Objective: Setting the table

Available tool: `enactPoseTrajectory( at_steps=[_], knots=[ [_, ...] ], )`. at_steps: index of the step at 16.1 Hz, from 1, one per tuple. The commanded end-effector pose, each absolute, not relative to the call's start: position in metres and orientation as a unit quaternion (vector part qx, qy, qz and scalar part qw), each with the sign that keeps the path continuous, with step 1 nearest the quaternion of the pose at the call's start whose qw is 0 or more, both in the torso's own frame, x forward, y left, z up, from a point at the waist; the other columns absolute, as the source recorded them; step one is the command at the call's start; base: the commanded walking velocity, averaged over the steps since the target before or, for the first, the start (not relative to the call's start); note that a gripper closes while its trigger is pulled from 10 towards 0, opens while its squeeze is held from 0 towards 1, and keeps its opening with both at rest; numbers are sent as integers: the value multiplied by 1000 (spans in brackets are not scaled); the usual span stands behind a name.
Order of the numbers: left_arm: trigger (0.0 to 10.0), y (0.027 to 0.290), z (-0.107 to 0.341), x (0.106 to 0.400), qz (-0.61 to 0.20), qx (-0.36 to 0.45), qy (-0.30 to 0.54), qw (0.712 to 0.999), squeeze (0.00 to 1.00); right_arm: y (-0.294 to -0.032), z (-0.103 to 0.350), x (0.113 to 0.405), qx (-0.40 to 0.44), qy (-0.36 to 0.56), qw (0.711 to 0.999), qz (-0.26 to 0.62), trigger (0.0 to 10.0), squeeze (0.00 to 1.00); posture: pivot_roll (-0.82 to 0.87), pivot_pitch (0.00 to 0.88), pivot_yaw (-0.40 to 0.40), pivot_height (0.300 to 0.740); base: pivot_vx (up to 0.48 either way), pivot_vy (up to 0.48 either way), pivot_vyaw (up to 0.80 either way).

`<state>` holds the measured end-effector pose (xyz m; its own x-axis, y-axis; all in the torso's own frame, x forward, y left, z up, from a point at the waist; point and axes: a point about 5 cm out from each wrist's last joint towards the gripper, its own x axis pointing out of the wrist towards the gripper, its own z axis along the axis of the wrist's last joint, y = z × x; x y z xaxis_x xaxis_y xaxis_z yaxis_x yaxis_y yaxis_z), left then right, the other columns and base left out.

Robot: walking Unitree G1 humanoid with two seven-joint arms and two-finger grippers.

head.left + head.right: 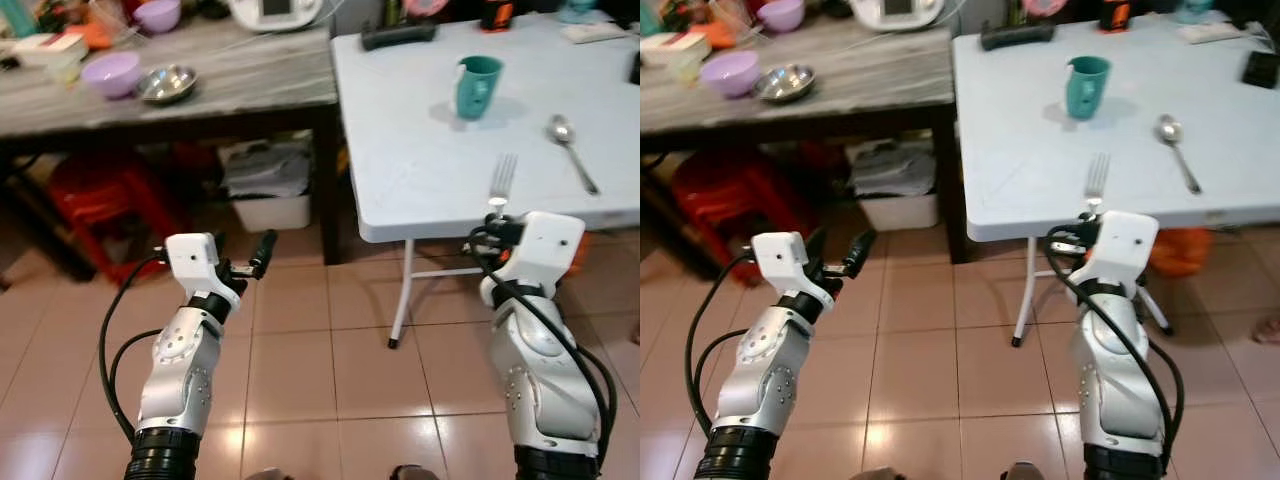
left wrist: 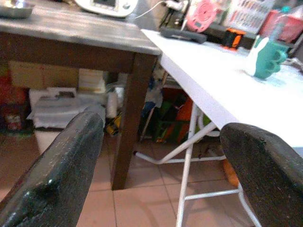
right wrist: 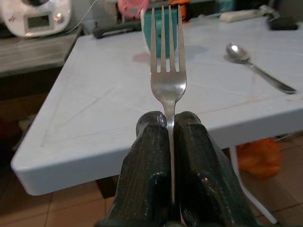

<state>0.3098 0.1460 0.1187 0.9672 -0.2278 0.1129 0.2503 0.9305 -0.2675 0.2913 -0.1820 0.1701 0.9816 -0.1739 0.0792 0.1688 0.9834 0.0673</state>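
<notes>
the right gripper (image 3: 169, 125) is clamped on the handle of a metal fork (image 3: 167, 61), holding it just off the near edge of the white folding counter (image 1: 420, 170) with the tines pointing away, over the top. farther in on that counter stands a teal mug (image 1: 477, 86), and to its right a spoon (image 1: 570, 147) lies with its bowl at the far end. a dark remote-like bar (image 1: 398, 34) sits at the far edge, though its make is hard to tell. the left gripper (image 1: 250, 262) hangs over the tiled floor (image 1: 300, 370) left of the white counter, its fingers (image 2: 57, 175) spread apart and holding nothing. on the wooden counter (image 1: 230, 85) to the far left are a purple bowl (image 1: 111, 74) and a steel bowl (image 1: 167, 84) side by side.
</notes>
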Motion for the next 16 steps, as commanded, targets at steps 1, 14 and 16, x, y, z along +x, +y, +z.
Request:
enactPoseTrajectory(
  at_steps=[1, 14, 16],
  knots=[
    [10000, 159, 117, 309, -101, -129, -37, 986, 0, -172, 174, 292, 40, -51, 995, -71, 10000, 0, -107, 129, 97, 740, 0, 480, -519],
    [10000, 158, 117, 311, -93, -125, -36, 987, 0, -172, 176, 291, 34, -62, 995, -70, 10000, 0, -107, 131, 102, 740, 0, 469, 128],
    [10000, 159, 118, 311, -93, -119, -43, 988, 0, -172, 176, 291, 37, -63, 995, -71, 10000, 0, -107, 131, 102, 740, 0, 0, 0]
  ],
)
